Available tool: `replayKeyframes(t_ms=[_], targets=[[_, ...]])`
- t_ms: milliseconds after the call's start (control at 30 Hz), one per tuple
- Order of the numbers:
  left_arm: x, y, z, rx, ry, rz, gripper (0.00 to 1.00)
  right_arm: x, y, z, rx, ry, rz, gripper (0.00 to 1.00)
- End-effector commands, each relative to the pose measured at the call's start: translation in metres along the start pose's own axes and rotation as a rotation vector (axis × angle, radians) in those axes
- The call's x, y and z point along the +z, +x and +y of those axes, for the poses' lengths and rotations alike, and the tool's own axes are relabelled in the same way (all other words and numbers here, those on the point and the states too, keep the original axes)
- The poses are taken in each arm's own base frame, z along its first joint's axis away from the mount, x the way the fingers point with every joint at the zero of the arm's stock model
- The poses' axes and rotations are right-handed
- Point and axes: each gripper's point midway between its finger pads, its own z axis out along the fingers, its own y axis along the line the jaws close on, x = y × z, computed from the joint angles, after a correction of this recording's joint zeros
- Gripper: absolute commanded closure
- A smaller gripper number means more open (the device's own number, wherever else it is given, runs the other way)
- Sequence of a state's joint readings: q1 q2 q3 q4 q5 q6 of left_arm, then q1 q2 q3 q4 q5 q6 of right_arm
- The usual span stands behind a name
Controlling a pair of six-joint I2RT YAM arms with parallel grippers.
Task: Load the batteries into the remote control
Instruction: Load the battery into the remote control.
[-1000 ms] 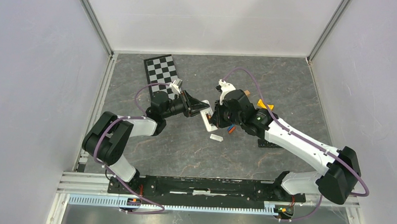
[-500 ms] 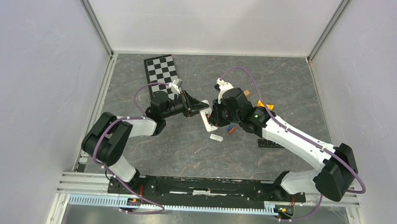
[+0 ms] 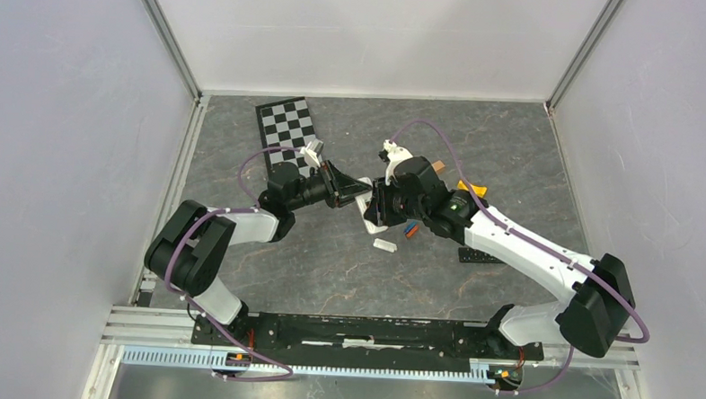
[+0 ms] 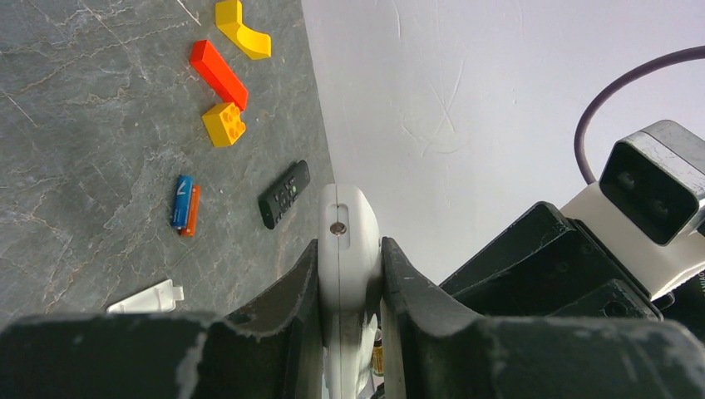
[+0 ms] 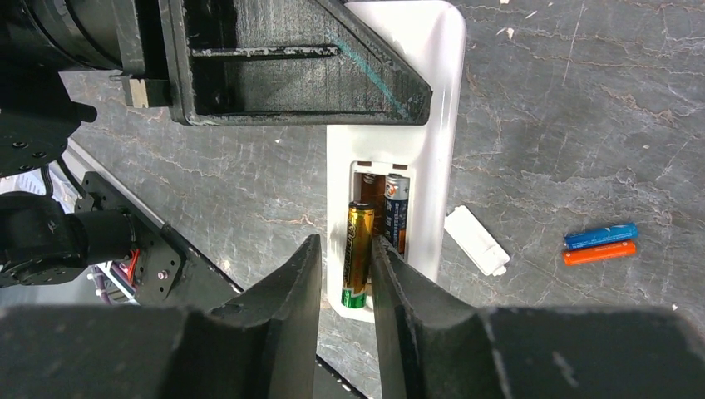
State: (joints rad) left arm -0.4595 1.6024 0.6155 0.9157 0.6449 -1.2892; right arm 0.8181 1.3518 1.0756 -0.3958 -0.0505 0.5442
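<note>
The left fingers clench the white plastic remote control above the grey marbled counter. The right fingers stand parted around the gold-brass cylindrical battery, which lies in the remote's opened back.

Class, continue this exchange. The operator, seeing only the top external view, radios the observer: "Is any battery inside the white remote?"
Observer: Yes. One silver-and-dark battery sits in the white remote's open bay.
Operator: What is the right claw doing?
Observer: The right claw straddles a gold battery lying along the bay's other slot, with a gap at one finger.
Operator: Is the left claw's hold firm?
Observer: The left claw clamps the remote edge-on, tight on both sides.
</note>
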Motion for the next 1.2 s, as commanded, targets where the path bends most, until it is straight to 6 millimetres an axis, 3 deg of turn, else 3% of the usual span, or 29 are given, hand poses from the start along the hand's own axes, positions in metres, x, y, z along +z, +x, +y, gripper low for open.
replayKeyframes(t_ms=[0,200,367,500,600,733,900,1033,1167], targets=[[-0.002,-0.004,-0.032,0.046,0.092,-0.014,0.98,-0.006,-0.017,-0.001,0.009,0.021,-0.064,0.66],[-0.003,-0.004,-0.032,0.04,0.089,-0.014,0.98,-0.011,-0.029,-0.008,0.028,0.062,-0.12,0.64],[-0.003,-0.004,-0.033,0.025,0.092,-0.014,0.98,-0.018,-0.041,-0.008,0.047,0.06,-0.174,0.54],[-0.004,-0.005,-0.036,0.011,0.097,-0.018,0.98,-0.025,-0.047,-0.004,0.075,0.024,-0.212,0.52],[-0.006,-0.006,-0.042,-0.007,0.12,-0.03,0.98,-0.034,-0.054,0.001,0.1,-0.024,-0.283,0.46],[-0.008,-0.011,-0.054,-0.087,0.153,-0.059,0.98,-0.054,-0.062,0.007,0.149,-0.102,-0.405,0.29],[-0.018,-0.023,-0.076,-0.243,0.236,-0.126,0.98,-0.078,-0.066,0.012,0.307,-0.229,-0.564,0.16],[-0.022,-0.032,-0.092,-0.296,0.28,-0.159,0.98,-0.098,-0.072,0.019,0.421,-0.371,-0.685,0.13],[-0.021,-0.036,-0.096,-0.368,0.313,-0.171,0.98,-0.102,-0.078,0.022,0.46,-0.403,-0.712,0.12]])
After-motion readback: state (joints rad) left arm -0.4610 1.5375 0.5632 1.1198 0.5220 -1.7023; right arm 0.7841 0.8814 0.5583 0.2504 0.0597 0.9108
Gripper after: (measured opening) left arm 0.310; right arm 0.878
